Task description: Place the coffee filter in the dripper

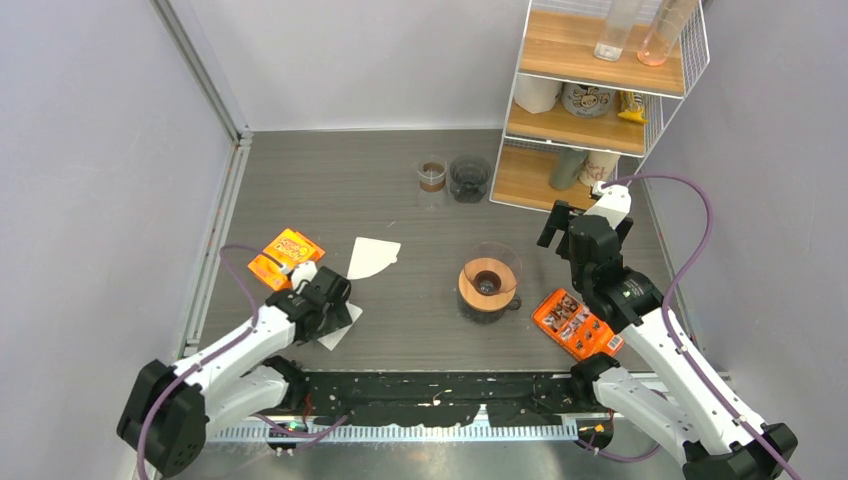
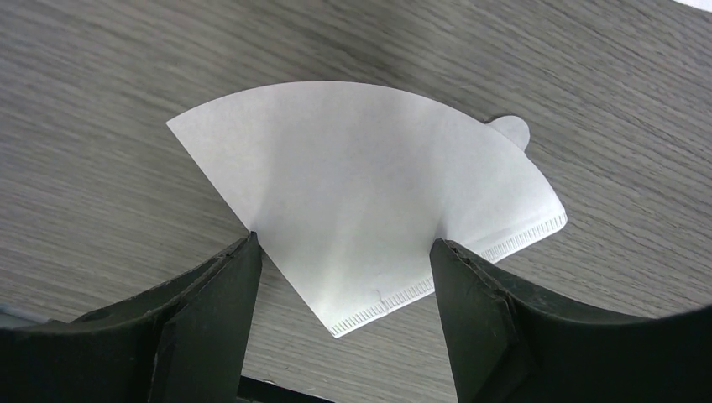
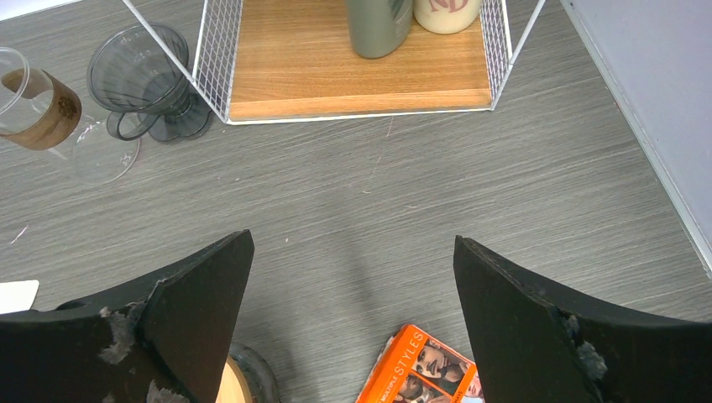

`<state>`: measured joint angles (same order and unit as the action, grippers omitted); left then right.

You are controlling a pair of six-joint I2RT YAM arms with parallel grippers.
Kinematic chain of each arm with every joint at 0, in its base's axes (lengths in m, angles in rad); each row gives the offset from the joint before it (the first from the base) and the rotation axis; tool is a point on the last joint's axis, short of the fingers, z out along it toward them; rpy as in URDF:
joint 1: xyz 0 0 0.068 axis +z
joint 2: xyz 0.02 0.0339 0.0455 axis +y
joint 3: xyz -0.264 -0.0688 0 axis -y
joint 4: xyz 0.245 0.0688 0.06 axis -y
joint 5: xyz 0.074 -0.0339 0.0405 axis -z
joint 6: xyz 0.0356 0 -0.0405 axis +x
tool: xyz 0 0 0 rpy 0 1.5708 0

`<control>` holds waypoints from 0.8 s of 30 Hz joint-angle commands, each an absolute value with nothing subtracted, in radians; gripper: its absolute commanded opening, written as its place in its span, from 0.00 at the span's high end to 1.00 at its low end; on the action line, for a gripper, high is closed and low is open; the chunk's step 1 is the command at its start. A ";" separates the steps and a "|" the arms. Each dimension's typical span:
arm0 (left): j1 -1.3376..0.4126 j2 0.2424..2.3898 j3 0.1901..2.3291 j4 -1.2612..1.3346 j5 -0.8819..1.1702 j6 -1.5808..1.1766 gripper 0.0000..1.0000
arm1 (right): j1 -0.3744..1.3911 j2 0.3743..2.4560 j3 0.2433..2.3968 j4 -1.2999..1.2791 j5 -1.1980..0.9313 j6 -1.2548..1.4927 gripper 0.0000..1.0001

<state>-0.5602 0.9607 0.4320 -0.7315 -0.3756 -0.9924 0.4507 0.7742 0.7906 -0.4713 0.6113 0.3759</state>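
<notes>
Left gripper (image 2: pixel 344 242) jaws apart, straddling flat paper filter (image 2: pixel 369 185) near-left of dripper (image 1: pixel 489 283), nothing held; light, floppy, creases easily, so pinch seamed edge; right gripper (image 3: pixel 353 238) spread, empty.

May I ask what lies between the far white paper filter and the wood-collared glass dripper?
Only bare grey table separates filter and dripper, per the top view.

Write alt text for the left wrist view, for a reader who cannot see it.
A white, fan-shaped paper coffee filter lies flat on a grey wood-grain table. The left end effector stands open over it, its two dark fingers at the filter's straight edges, near the narrow end.
</notes>
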 commanded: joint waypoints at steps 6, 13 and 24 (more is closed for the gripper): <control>-0.572 1.176 0.504 -0.461 -0.164 -0.852 0.28 | 0.453 0.762 0.790 -0.427 0.628 0.370 0.05; -0.612 1.288 0.582 -0.502 -0.186 -0.816 0.40 | 0.452 0.759 0.783 -0.424 0.638 0.368 0.04; -0.617 1.155 0.569 -0.377 -0.116 -0.719 0.70 | 0.453 0.747 0.778 -0.413 0.612 0.364 0.04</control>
